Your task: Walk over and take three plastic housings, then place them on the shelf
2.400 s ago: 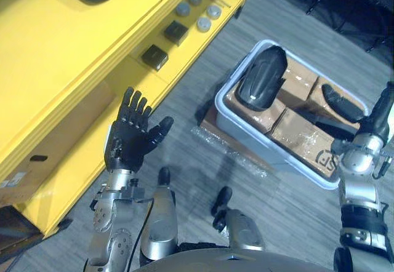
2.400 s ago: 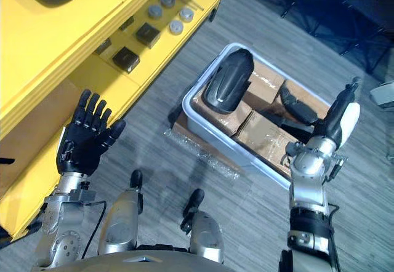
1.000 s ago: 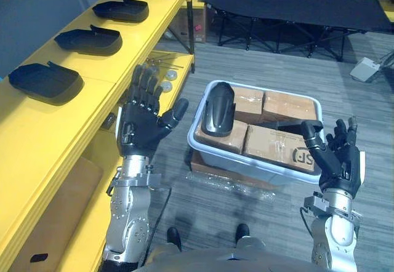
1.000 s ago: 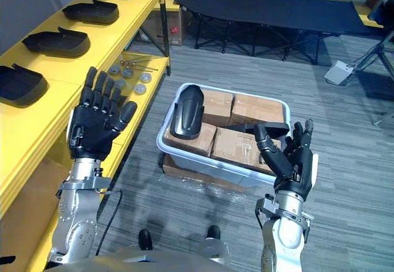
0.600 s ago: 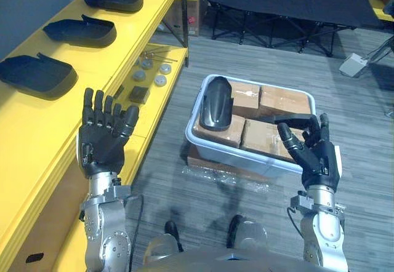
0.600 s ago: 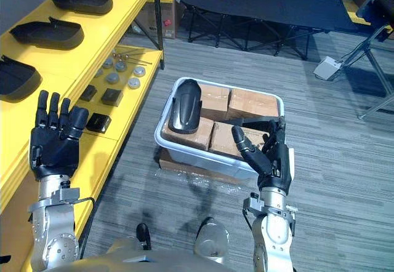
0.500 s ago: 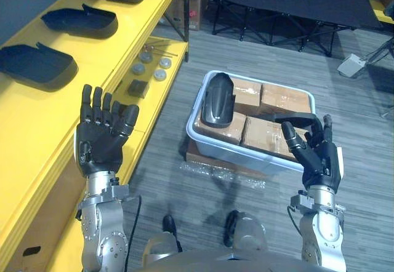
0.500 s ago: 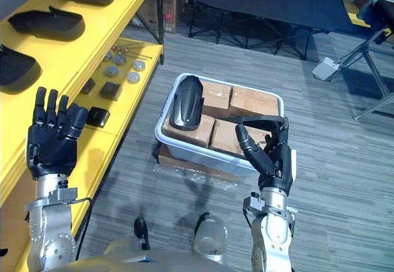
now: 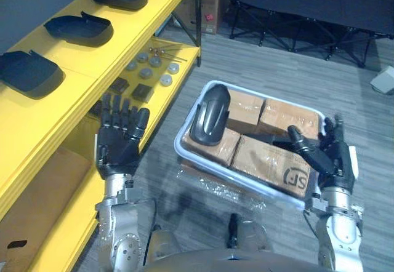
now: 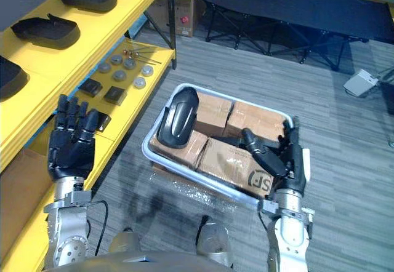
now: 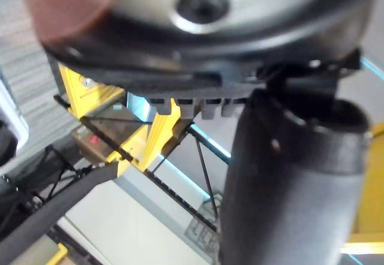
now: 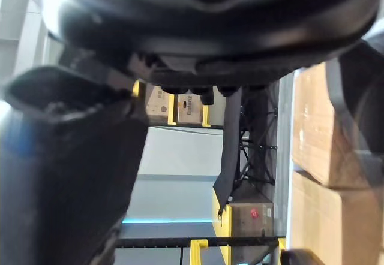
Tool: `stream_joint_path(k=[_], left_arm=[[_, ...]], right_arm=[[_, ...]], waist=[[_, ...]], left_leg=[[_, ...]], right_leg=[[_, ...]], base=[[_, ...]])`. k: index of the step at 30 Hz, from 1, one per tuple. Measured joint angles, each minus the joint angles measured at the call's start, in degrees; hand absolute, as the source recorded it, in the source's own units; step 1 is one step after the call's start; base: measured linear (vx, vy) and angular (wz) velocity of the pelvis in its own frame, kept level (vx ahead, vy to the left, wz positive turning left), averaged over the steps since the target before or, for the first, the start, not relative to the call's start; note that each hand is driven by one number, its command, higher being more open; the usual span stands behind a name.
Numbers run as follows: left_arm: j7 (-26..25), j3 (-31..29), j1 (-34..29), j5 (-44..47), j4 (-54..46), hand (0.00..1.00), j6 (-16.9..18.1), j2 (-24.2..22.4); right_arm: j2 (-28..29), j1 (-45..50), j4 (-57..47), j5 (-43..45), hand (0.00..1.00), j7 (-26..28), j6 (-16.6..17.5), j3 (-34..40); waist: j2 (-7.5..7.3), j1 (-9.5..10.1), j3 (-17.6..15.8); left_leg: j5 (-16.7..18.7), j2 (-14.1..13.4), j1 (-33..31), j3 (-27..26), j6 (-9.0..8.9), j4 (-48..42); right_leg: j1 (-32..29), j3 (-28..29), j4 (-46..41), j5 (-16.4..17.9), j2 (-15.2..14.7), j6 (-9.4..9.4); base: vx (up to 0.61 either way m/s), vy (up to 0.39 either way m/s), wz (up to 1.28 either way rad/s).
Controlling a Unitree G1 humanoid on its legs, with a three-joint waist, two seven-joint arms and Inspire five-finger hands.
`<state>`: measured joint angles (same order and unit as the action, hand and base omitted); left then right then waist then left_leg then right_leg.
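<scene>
Left hand (image 9: 118, 146) raised; right hand (image 9: 329, 158) half-hides a housing (image 9: 276, 141).

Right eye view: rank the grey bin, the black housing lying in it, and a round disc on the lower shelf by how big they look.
Largest to smallest:
1. grey bin
2. black housing
3. round disc, clearly the smallest

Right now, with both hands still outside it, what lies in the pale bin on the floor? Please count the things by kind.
Cardboard boxes: 4
Black plastic housings: 2 (one propped up on the boxes, one lying low between them)
Total: 6
</scene>
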<state>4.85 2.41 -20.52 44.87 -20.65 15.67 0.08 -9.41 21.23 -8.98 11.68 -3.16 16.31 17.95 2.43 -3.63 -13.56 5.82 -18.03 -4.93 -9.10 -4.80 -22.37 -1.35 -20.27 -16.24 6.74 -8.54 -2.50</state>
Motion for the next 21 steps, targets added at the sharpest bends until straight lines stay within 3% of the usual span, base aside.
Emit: stream_joint_path(k=[3, 4, 7, 9, 12, 16, 21], left_arm=[[1.36, 0.69, 0.13, -0.49, -0.02, 1.00, -0.69, 0.12], [1.41, 0.25, 0.28, -0.48, 0.00, 1.00, -0.85, 0.49], [1.98, -1.27, 0.88, -0.35, 0.06, 1.00, -1.72, 1.26], [2.34, -1.77, 0.41, -0.05, 0.36, 1.00, -2.22, 2.45], [4.71, -2.99, 0.27, 0.03, 0.35, 1.00, -2.44, 4.24], [5.90, -3.26, 0.46, 0.35, 0.33, 1.00, -2.45, 5.05], [5.91, -3.18, 1.06, 0.48, 0.34, 1.00, -2.49, 5.93]], right_arm=[[-3.72, -1.08, -0.07, -0.28, 1.00, -1.03, 0.00, 3.84], [-4.41, -1.93, -0.10, -2.57, 1.00, -2.65, -0.11, 3.99], [-5.10, -3.18, -0.70, -9.34, 1.00, -5.15, -2.18, 4.17], [-5.37, -2.48, -0.69, -11.42, 1.00, -4.71, -4.38, 4.28], [-5.30, 1.61, -0.71, -13.76, 1.00, -3.54, -5.08, 6.51], [-5.22, 5.25, 1.33, -17.49, 1.00, -3.48, -5.34, 11.01], [-5.34, 4.27, 9.78, -28.09, 1.00, -8.33, -5.59, 15.66]], waist=[[1.22, 0.50, 0.73], [0.93, 0.70, 0.85], [-0.22, 0.64, 0.59], [-1.35, 1.01, 0.55], [-3.38, 0.48, 0.48], [-4.63, -0.39, 0.22], [-6.28, -1.25, -0.66]], left_leg=[[1.79, 5.30, -0.59, -0.26, -0.01, 3.02], [0.39, 7.46, 0.73, 0.31, -1.45, 7.18], [-2.26, 10.27, 1.42, -1.22, -0.84, 12.85], [-2.26, 10.72, 1.43, -2.12, -0.72, 13.05], [-1.92, 11.29, 1.10, -2.94, -0.32, 13.50], [0.76, 10.43, -1.07, -3.09, -0.38, 9.87], [3.49, 8.39, -4.32, -2.95, -0.90, 4.27]], right_leg=[[1.43, -0.58, 2.24, -0.38, -0.74, -0.60], [0.64, -0.02, 2.20, -0.78, -1.53, -1.25], [-1.73, 1.62, 3.58, -2.68, -3.38, -2.87], [-1.46, 2.11, 5.75, -4.17, -3.53, -3.34], [-1.12, 2.63, 8.56, -5.80, -3.59, -3.92], [-1.19, 3.03, 9.45, -6.21, -3.05, -3.98], [-1.42, 3.29, 10.59, -6.85, -1.19, -3.42]], base=[[0.10, 0.030, 0.11], [0.05, 0.119, -0.05], [0.01, 0.093, -0.07], [0.00, 0.097, -0.19], [0.01, 0.057, -0.11], [0.00, 0.025, -0.06], [0.00, 0.009, -0.07]])
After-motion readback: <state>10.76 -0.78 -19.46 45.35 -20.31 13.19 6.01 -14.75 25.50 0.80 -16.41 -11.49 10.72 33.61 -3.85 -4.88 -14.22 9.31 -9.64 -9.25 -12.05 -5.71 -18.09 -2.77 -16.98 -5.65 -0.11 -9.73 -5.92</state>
